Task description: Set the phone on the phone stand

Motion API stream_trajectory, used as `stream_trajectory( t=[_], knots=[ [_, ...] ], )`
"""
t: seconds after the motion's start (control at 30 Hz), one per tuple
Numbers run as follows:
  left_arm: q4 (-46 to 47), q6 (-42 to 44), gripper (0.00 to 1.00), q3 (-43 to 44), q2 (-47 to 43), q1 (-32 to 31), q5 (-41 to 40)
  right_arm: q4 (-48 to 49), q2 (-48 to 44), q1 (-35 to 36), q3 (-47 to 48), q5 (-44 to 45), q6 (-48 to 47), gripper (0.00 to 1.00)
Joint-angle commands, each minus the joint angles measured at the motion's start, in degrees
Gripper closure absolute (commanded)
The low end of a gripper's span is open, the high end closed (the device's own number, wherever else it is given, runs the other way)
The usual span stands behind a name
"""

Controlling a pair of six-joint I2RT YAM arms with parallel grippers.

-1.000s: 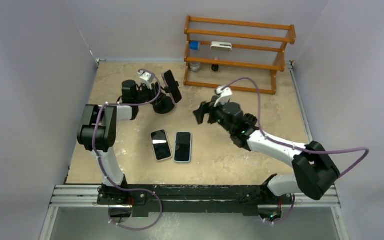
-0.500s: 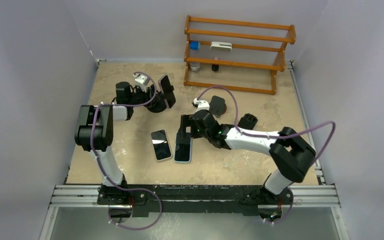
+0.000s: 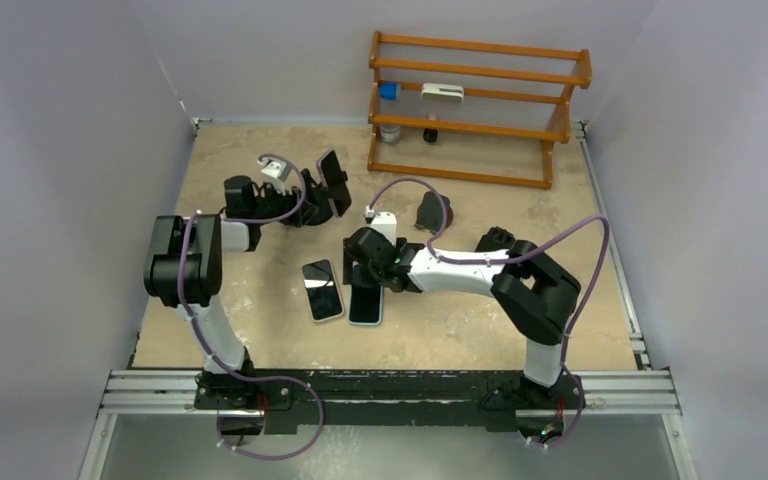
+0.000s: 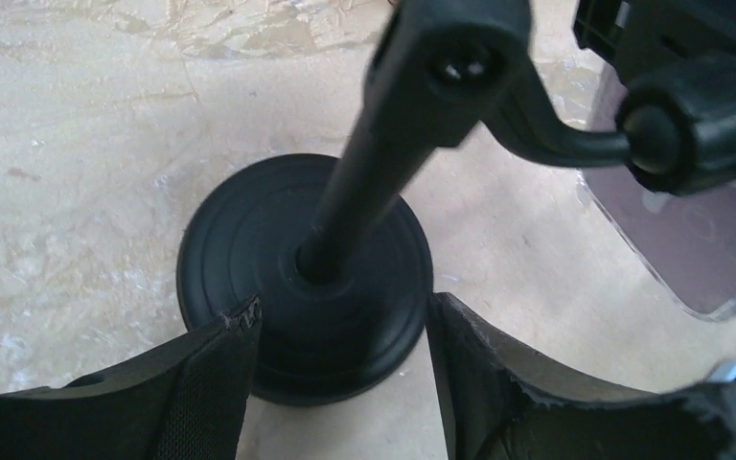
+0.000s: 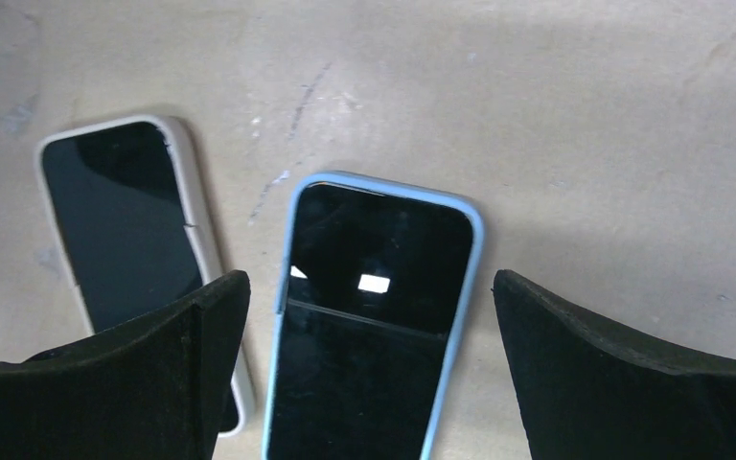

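Observation:
A black phone stand [image 3: 312, 208] stands at the back left and carries a dark phone [image 3: 335, 182] in its clamp. In the left wrist view its round base [image 4: 307, 278] lies just beyond my fingertips, with the clear-cased phone [image 4: 690, 240] at the upper right. My left gripper [image 3: 295, 198] [image 4: 345, 321] is open beside the stand and holds nothing. A blue-cased phone [image 3: 365, 297] [image 5: 374, 316] and a white-cased phone [image 3: 322, 290] [image 5: 125, 230] lie flat, screens up. My right gripper [image 3: 365, 265] [image 5: 369, 287] hovers open, straddling the blue phone's end.
Two more black stand-like objects [image 3: 432, 212] [image 3: 495, 240] sit right of centre, close to my right arm. A wooden rack [image 3: 480, 100] with small items stands at the back. Grey walls close in the left, right and rear sides.
My left gripper opened and drew back to the left of the stand, which now holds the phone alone. My right arm swung left and down over the blue phone.

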Motion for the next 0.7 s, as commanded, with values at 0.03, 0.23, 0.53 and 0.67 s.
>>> stream_trajectory(
  t=[0.03, 0.23, 0.53, 0.67],
  knots=[
    [5.7, -3.2, 0.38, -3.1, -6.0, 0.4, 0.1, -7.2, 0.2, 0.1, 3.4, 7.2, 3.8, 0.01],
    [4.5, -6.6, 0.36, -4.3, -8.5, 0.4, -1.6, -7.8, 3.2, 0.4, 5.8, 8.0, 5.3, 0.01],
    [5.5, -7.8, 0.36, -5.5, -10.0, 0.4, -3.0, -9.0, 6.7, 0.7, 9.6, 8.3, 5.5, 0.03],
    [4.7, -7.5, 0.35, -5.3, -10.1, 0.3, -3.4, -10.6, 7.9, 1.2, 11.0, 9.2, 5.4, 0.05]
  ],
)
